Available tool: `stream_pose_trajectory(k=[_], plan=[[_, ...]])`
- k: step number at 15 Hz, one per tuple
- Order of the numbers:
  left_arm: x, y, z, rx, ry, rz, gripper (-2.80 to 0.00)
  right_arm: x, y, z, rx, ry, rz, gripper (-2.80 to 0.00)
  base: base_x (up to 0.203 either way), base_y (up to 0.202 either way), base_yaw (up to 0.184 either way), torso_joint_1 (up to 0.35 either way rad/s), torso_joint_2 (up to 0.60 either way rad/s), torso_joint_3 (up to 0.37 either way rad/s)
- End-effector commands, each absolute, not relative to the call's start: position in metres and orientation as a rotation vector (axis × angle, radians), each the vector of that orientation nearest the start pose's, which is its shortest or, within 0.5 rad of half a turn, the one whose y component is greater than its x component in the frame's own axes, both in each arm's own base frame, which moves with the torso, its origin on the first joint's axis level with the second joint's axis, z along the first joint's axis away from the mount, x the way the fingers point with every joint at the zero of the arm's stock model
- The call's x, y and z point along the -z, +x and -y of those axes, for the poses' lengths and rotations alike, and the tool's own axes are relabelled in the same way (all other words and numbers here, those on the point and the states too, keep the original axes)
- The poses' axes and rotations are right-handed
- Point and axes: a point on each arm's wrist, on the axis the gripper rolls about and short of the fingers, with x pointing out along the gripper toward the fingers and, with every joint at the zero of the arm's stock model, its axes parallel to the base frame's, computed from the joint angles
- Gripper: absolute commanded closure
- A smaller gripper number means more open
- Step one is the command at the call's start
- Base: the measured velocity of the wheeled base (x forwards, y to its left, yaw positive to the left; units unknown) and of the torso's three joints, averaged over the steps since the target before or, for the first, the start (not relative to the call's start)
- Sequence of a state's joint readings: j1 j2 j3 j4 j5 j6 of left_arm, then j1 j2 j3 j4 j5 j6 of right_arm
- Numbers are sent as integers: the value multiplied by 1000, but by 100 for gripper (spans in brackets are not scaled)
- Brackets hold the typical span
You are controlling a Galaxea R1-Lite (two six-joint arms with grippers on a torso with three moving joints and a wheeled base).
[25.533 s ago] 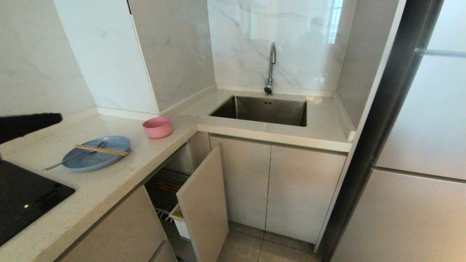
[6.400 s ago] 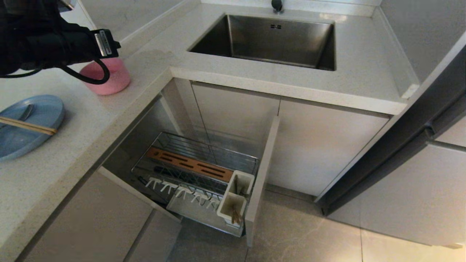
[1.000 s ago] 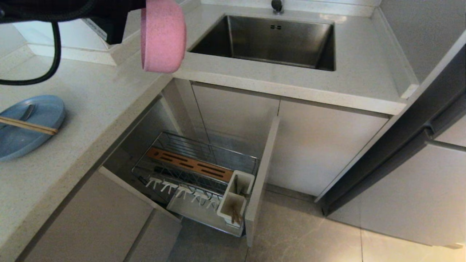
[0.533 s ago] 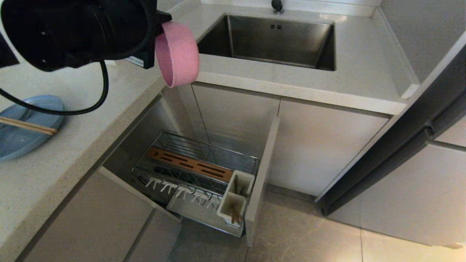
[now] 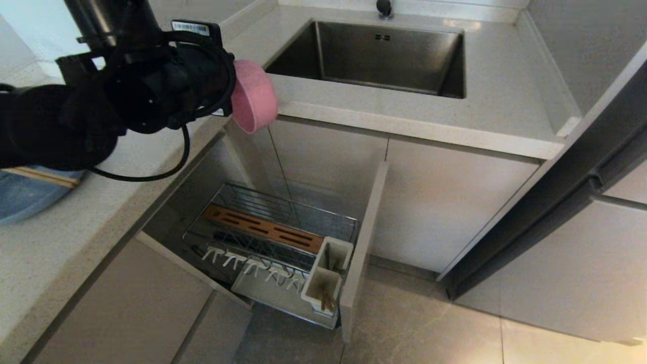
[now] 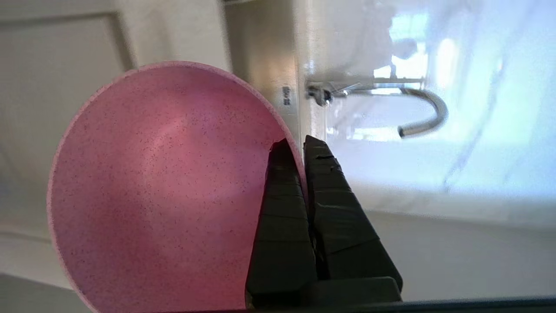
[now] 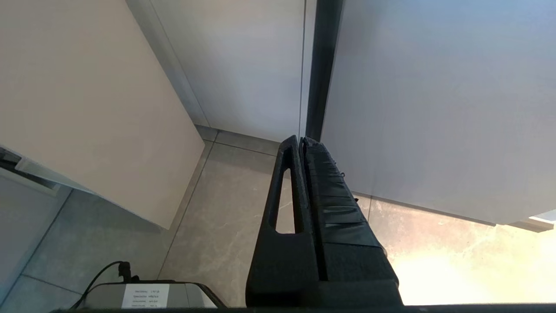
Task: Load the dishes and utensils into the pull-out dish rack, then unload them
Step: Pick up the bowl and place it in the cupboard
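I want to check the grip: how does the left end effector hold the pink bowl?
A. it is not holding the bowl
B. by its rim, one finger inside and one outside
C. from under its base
B: the left end effector is shut on the bowl rim, one finger inside.

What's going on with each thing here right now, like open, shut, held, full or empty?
Left gripper: shut on the pink bowl's rim.
Pink bowl: held on edge, above the counter's edge.
Right gripper: shut, empty, over the floor.
Pull-out dish rack: pulled out, no dishes in it.
Blue plate: on the counter, mostly hidden.
Sink: empty.
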State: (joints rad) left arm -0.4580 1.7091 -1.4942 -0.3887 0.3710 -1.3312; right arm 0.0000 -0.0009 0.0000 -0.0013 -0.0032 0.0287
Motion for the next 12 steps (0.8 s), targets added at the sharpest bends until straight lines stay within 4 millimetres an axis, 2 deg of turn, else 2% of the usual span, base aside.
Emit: stream_pose_trajectory(k=[1, 6, 12], plan=[[-331, 318, 145, 142, -1437, 34, 0, -76, -23, 0, 3, 29, 3, 0, 0, 0, 0, 0, 0, 0], [-308, 342, 146, 79, -1473, 4, 0, -76, -23, 0, 3, 29, 3, 0, 0, 0, 0, 0, 0, 0], [-284, 364, 132, -12, -1529, -1, 0, -76, -23, 0, 3, 29, 3, 0, 0, 0, 0, 0, 0, 0]])
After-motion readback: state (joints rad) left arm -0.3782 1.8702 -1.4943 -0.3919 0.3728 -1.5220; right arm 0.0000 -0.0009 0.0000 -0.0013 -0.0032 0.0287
